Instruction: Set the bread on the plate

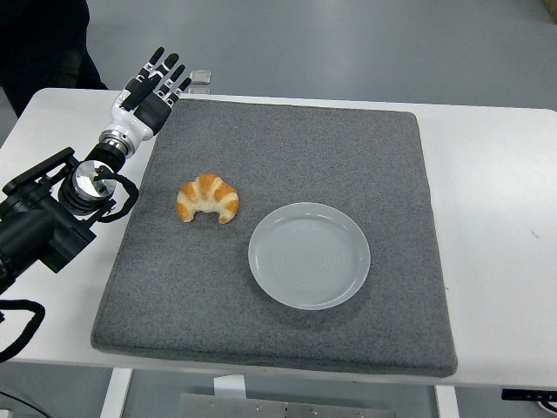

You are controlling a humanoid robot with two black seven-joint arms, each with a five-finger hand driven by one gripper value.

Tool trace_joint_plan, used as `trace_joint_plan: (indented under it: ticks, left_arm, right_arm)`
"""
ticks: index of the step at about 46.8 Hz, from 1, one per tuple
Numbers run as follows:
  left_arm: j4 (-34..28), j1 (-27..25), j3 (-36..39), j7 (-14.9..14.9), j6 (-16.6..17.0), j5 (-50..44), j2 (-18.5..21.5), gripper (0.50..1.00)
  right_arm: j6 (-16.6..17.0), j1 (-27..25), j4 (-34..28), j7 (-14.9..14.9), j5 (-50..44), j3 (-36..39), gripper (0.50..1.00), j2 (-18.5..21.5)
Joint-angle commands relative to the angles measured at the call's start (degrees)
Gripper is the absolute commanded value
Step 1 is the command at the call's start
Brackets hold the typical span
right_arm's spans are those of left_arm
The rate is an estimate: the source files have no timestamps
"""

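Observation:
A golden croissant [209,198] lies on the grey mat [348,148], left of centre. Just to its lower right sits an empty white plate [309,255], a small gap between them. My left hand [155,87] hovers over the mat's far left corner, well beyond the croissant, its fingers stretched out straight and holding nothing. The black left arm comes in from the left edge. No right arm shows.
The mat covers most of the white table [496,200]. A small silver object [199,83] lies at the table's far edge beside my left hand. A dark-clothed person [43,43] stands at the top left.

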Motion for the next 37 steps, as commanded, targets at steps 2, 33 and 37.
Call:
trace_joint_plan:
  ticks: [2,33,37]
  left_arm:
    - [-0.1,0.0,0.1,-0.6,0.0,0.0,0.0,0.992]
    - [-2.9,-1.3,-0.1,-3.2,-1.9,24.5,3.1,0.992]
    - [-2.9,-1.5,0.0,-4.4,-2.2,26.9,3.3,0.994]
  right_arm:
    - [-0.1,0.0,0.0,0.0,0.0,-0.1,0.932,0.0]
    - [0.0,0.0,0.0,0.0,0.0,0.0,0.932,0.0]
    - [-0.1,0.0,0.0,0.0,0.0,0.0,0.930,0.0]
